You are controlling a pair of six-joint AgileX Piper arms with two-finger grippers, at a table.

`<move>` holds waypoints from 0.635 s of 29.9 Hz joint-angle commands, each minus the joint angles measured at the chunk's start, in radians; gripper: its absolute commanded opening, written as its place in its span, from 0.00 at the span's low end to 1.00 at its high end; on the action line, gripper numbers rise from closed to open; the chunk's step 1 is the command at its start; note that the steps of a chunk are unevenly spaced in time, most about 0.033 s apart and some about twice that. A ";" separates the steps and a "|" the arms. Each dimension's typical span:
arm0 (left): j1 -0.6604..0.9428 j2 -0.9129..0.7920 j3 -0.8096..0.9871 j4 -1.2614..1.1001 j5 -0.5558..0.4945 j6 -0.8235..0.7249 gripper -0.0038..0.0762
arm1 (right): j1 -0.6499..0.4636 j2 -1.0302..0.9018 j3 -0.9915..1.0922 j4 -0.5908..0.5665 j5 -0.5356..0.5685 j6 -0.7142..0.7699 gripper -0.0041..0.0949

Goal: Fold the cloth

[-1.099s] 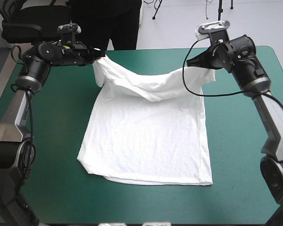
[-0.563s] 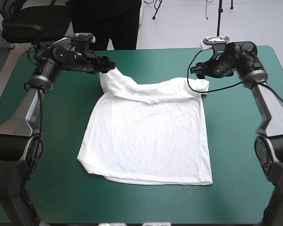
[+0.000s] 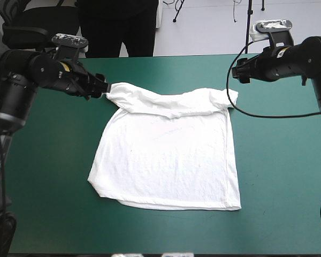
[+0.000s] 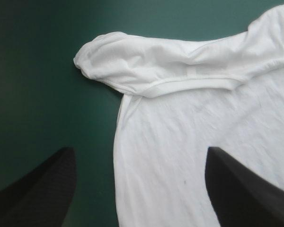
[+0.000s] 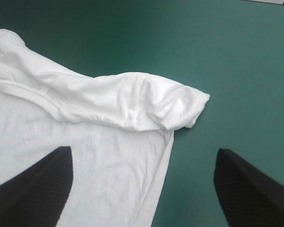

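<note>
Pale floor (image 3: 203, 33) and a black chair (image 3: 35, 28) lie beyond the table (image 3: 281, 176).

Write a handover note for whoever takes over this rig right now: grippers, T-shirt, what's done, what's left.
Left gripper: open, holding nothing, raised well above the table near the T-shirt's far left corner.
Right gripper: open, holding nothing, raised well above the table near the far right corner.
T-shirt: spread flat mid-table on the teal-green cover; its far end is turned over onto the body as a rumpled band.
Done: that one fold at the far end.
Left: all further folds; the body and near hem lie spread out, unfolded.
</note>
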 commanded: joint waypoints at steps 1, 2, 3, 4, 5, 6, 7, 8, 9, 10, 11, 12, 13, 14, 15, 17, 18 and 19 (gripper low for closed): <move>-0.016 -0.143 0.055 0.020 0.048 -0.065 0.73 | 0.056 -0.102 -0.023 -0.050 -0.002 0.024 0.79; -0.016 -0.170 0.093 0.023 0.048 -0.074 0.73 | 0.075 -0.116 -0.023 -0.065 0.006 0.033 0.79; -0.016 -0.209 0.134 0.029 0.048 -0.084 0.73 | 0.109 -0.135 -0.023 -0.095 0.017 0.038 0.79; -0.014 -0.228 0.170 0.038 0.048 -0.096 0.73 | 0.134 -0.146 -0.023 -0.116 0.028 0.043 0.79; -0.014 -0.262 0.218 0.047 0.048 -0.106 0.73 | 0.168 -0.158 -0.023 -0.145 0.039 0.049 0.79; -0.014 -0.289 0.267 0.057 0.048 -0.117 0.73 | 0.209 -0.170 -0.015 -0.175 0.050 0.065 0.79; -0.014 -0.308 0.308 0.059 0.048 -0.129 0.73 | 0.238 -0.185 -0.002 -0.202 0.052 0.075 0.79; -0.014 -0.332 0.370 0.059 0.048 -0.129 0.73 | 0.273 -0.200 0.021 -0.226 0.060 0.085 0.79; -0.014 -0.345 0.412 0.059 0.048 -0.142 0.73 | 0.306 -0.215 0.051 -0.248 0.068 0.089 0.79; -0.014 -0.354 0.464 0.065 0.048 -0.154 0.73 | 0.331 -0.227 0.088 -0.267 0.070 0.099 0.79; -0.014 -0.360 0.514 0.075 0.048 -0.168 0.73 | 0.358 -0.243 0.131 -0.280 0.070 0.117 0.79; -0.014 -0.360 0.561 0.080 0.048 -0.174 0.73 | 0.381 -0.260 0.176 -0.290 0.070 0.127 0.79; -0.014 -0.360 0.597 0.080 0.046 -0.174 0.73 | 0.397 -0.273 0.213 -0.292 0.070 0.136 0.79; -0.014 -0.358 0.650 0.080 0.043 -0.172 0.73 | 0.414 -0.290 0.260 -0.292 0.070 0.143 0.79; -0.014 -0.355 0.682 0.080 0.032 -0.174 0.73 | 0.425 -0.305 0.306 -0.292 0.070 0.160 0.79; -0.014 -0.349 0.755 0.080 -0.006 -0.179 0.73 | 0.435 -0.334 0.387 -0.290 0.070 0.187 0.79; -0.014 -0.347 0.780 0.075 -0.027 -0.181 0.73 | 0.435 -0.349 0.429 -0.290 0.070 0.187 0.79; -0.014 -0.344 0.809 0.065 -0.057 -0.184 0.73 | 0.435 -0.361 0.467 -0.290 0.070 0.190 0.79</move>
